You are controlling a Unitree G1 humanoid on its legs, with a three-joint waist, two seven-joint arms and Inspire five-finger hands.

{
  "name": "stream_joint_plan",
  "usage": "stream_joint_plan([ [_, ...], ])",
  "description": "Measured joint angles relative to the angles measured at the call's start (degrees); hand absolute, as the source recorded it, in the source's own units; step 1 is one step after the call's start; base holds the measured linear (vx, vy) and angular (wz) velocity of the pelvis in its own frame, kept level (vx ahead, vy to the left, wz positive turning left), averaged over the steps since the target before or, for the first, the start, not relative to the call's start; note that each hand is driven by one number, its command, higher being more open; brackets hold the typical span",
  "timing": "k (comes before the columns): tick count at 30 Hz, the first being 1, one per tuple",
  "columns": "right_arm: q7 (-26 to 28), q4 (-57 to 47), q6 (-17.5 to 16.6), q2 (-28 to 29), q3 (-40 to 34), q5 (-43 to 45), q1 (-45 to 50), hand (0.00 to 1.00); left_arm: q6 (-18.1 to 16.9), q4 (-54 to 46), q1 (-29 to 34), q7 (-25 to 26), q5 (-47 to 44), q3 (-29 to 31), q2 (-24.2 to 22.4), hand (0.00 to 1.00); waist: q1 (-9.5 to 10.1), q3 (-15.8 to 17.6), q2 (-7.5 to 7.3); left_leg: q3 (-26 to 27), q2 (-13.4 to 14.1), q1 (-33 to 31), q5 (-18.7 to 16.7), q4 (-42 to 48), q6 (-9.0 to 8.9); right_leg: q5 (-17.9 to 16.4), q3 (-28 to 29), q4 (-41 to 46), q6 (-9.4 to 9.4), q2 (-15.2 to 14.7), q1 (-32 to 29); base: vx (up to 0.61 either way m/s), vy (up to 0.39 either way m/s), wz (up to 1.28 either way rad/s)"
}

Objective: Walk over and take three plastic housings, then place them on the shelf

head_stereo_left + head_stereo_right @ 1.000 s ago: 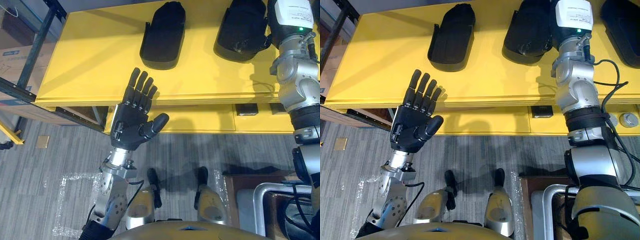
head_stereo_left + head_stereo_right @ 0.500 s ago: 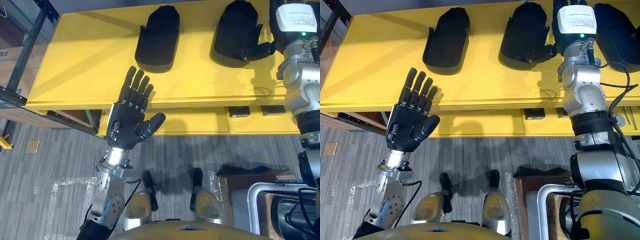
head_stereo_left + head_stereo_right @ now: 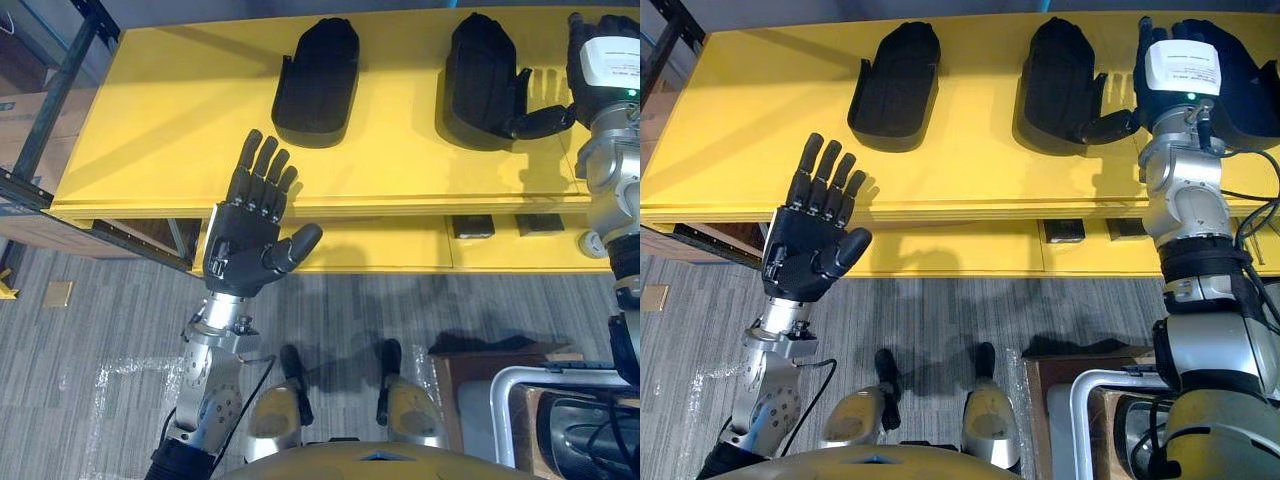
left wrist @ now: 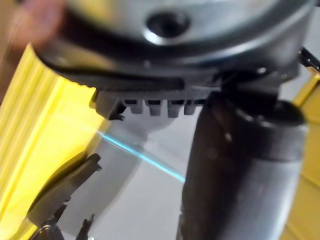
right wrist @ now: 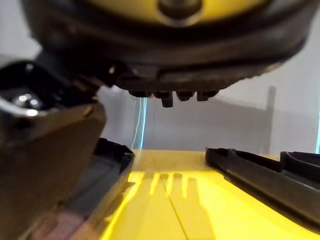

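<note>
Right eye view gives us three black, hollow, mitten-shaped housings in a row on the yellow shelf (image 3: 730, 130): the left housing (image 3: 895, 88), the middle housing (image 3: 1060, 80), and the right housing (image 3: 1248, 80), which is partly hidden behind our right arm. Our right hand (image 3: 1110, 125) sits between the last two, fingers straight, holding nothing. Our left hand (image 3: 810, 250) hovers spread and empty at the shelf's near edge.

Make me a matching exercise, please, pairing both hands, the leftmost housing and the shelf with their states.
1 left hand
2 right hand
3 leftmost housing
4 shelf

A yellow
B lying on the shelf, no hand on it
C open, before the shelf's front edge
D over the shelf, thumb toward the middle housing

Pairs: 1-C, 2-D, 3-B, 4-A
</note>
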Motion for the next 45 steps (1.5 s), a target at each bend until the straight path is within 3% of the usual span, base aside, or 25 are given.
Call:
stream_joint_plan([
  [7,-6.64,1.73,-2.58,-1.15,0.00,0.08,0.00,1.00,0.00,-0.02,0.00,-0.70,-0.38,0.06,0.67,1.00,0.52,-0.18,-0.37,-0.13,-0.05,-0.08,0.00,-0.03,0.00,0.01,-0.12,0.00,0.00,-0.02,0.02,0.00,0.000,0.00],
  [14,-13.12,1.00,-8.58,-1.16,-0.05,4.64,0.02,1.00,0.00,-0.02,0.00,-0.88,-0.40,0.07,0.68,1.00,0.64,-0.18,-0.37,-0.31,-0.07,-0.17,-0.01,-0.03,0.00,-0.07,-0.27,-0.01,-0.01,-0.01,0.03,0.00,0.000,0.00],
  [19,-11.98,-12.81,-11.28,-1.23,-6.06,16.68,5.99,1.00,-0.01,-1.83,1.24,-1.03,-0.32,0.60,0.46,1.00,0.28,-0.21,-0.31,-0.36,-0.16,-0.02,0.01,-0.02,-0.02,-0.08,-0.35,0.06,0.02,-0.07,0.20,0.00,0.000,0.00],
  [24,-10.33,-29.82,-12.04,-0.59,-17.36,29.15,16.52,1.00,-0.13,-3.18,1.87,4.22,4.84,3.92,-1.72,1.00,-0.41,-1.38,-0.23,-0.41,-0.28,0.12,0.00,-0.07,-0.03,-0.21,-0.49,0.09,0.18,-0.17,0.35,0.00,0.000,0.01],
  [27,-8.40,-41.59,-12.28,7.34,-29.32,40.40,29.09,1.00,-0.01,-5.02,3.25,8.98,7.23,6.67,-3.31,1.00,-1.23,-4.61,-0.43,-0.64,-0.32,0.18,-0.01,-0.88,-0.12,-0.54,-0.88,-0.52,0.13,-0.08,0.45,0.00,0.000,0.04],
  [32,-2.33,-52.14,-13.80,23.48,-37.43,52.30,49.28,1.00,0.03,-12.24,6.45,10.95,9.98,12.88,-6.20,1.00,-2.99,-7.70,-1.04,-0.66,-0.43,2.18,-0.19,-2.20,-0.42,-0.93,-1.34,-1.84,0.19,0.08,2.32,0.01,-0.002,0.01],
  [35,0.05,-54.39,-14.70,35.08,-36.99,56.77,59.89,1.00,0.05,-14.35,8.00,11.31,11.47,14.60,-8.10,1.00,-3.69,-9.51,-1.06,-0.24,-0.50,3.41,-0.25,-3.08,-0.56,-1.15,-1.30,-2.90,0.29,0.18,3.42,0.01,-0.004,-0.03],
  [39,-1.19,-56.89,-16.58,45.19,-33.44,62.60,68.54,1.00,0.13,-14.61,10.50,11.12,11.40,15.18,-10.37,1.00,-3.86,-11.15,-1.03,0.74,-0.55,4.18,-0.36,-4.04,-0.66,-1.17,-0.50,-3.00,0.23,0.26,3.21,0.01,-0.001,-0.11],
  [42,-2.82,-57.70,-18.90,49.49,-29.91,64.99,72.51,1.00,0.15,-14.60,10.97,10.77,11.26,15.15,-11.06,1.00,-3.84,-11.77,-1.46,1.51,-0.53,4.55,-0.40,-4.09,-0.71,-1.10,0.27,-3.05,0.27,0.32,3.06,0.02,-0.001,-0.14],
  [45,-8.59,-57.73,-20.07,52.21,-26.76,59.78,75.31,1.00,0.25,-14.61,11.19,9.23,10.90,14.97,-11.07,1.00,-3.80,-12.80,-1.93,3.12,-0.68,5.51,-1.12,-4.39,-1.07,-1.07,1.80,-3.29,0.26,0.28,2.95,0.01,0.014,-0.25],
])
